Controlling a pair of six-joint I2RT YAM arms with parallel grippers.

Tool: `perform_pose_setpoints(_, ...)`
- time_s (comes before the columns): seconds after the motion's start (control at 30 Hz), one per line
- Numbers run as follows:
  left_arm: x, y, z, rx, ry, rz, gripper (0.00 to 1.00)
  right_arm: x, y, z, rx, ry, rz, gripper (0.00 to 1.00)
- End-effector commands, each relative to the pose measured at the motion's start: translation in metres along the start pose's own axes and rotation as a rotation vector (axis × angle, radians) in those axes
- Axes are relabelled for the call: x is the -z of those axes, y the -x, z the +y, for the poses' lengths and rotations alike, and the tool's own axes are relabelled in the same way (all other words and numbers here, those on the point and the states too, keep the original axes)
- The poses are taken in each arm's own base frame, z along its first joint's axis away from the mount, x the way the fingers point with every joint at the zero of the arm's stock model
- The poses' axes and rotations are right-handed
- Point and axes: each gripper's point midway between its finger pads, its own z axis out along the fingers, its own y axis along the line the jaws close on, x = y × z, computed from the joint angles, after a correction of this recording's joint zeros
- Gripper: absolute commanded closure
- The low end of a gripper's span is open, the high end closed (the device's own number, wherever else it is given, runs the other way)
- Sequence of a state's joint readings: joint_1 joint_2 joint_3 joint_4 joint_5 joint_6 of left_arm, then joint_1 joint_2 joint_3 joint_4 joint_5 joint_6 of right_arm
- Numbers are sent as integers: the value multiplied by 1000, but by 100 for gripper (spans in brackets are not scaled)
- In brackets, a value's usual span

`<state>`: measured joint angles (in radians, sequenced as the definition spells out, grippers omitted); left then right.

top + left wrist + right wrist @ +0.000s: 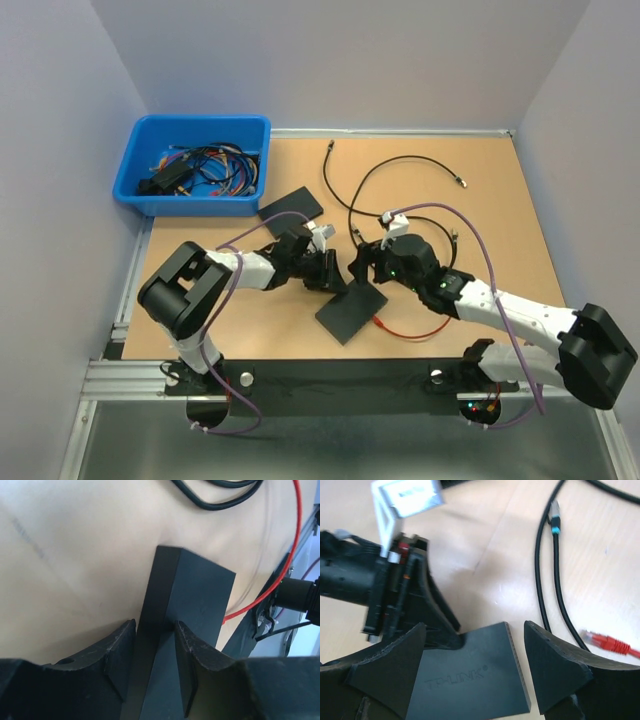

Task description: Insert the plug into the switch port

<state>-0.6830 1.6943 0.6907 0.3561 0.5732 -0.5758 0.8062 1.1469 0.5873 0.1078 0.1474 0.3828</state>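
Note:
The switch is a flat black box marked TP-LINK, lying tilted near the table's middle. My left gripper is part open around one of its edges, and the left wrist view shows the fingers either side of that edge. My right gripper stands open well above the far corner of the box, without touching it. The red plug lies loose on the table right of the right gripper, on the end of a red cable. No gripper holds the plug.
A second black box lies behind the left gripper. Black cables loop across the far middle, one running beside my right finger. A blue bin of cables sits at the far left.

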Motion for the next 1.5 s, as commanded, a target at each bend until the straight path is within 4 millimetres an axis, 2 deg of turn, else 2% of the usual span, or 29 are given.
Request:
perform_pose_setpoints(0.0, 20, -27, 31, 104, 176, 46, 51, 2, 10, -9, -66, -82, -15, 14)
perform_pose_setpoints(0.13, 39, -7, 20, 107, 200, -37, 51, -5, 20, -17, -39, -161, -1, 13)
perform_pose_setpoints(0.17, 47, 6, 12, 91, 196, -87, 51, -7, 30, -16, -38, -169, -16, 13)
perform_pose_setpoints(0.27, 63, 24, 9, 91, 226, -160, 51, -19, 32, -22, -30, -205, 10, 14)
perform_pose_setpoints(0.33, 75, 34, 4, 79, 232, -211, 51, -32, 36, -26, -32, -219, 28, 17)
perform_pose_setpoints(0.37, 82, 41, 2, 72, 240, -249, 51, -37, 45, -24, -36, -210, 21, 22)
perform_pose_setpoints(0.4, 86, 43, 3, 70, 244, -266, 51, -42, 37, -30, -28, -228, 47, 22)
perform_pose_setpoints(0.5, 94, 43, 6, 67, 261, -302, 51, -62, 36, -41, -20, -261, 83, 31)
perform_pose_setpoints(0.53, 96, 43, 6, 68, 260, -310, 51, -67, 45, -43, -27, -269, 72, 33)
perform_pose_setpoints(0.57, 100, 43, 5, 61, 260, -327, 51, -76, 37, -53, -29, -289, 105, 35)
perform_pose_setpoints(0.63, 106, 36, 7, 70, 271, -324, 51, -86, 42, -58, -32, -293, 113, 36)
perform_pose_setpoints(0.67, 111, 33, 6, 67, 268, -338, 51, -95, 32, -64, -20, -308, 144, 36)
perform_pose_setpoints(0.77, 119, 26, 9, 73, 280, -352, 51, -107, 32, -73, -3, -327, 159, 38)
perform_pose_setpoints(0.87, 130, 23, 7, 66, 278, -386, 51, -121, 19, -83, 17, -356, 199, 41)
perform_pose_setpoints(1.1, 132, 15, 10, 76, 272, -393, 51, -136, 8, -97, 17, -389, 231, 50)
perform_pose_setpoints(1.47, 130, 13, 10, 72, 266, -387, 52, -140, 3, -120, -41, -425, 246, 59)
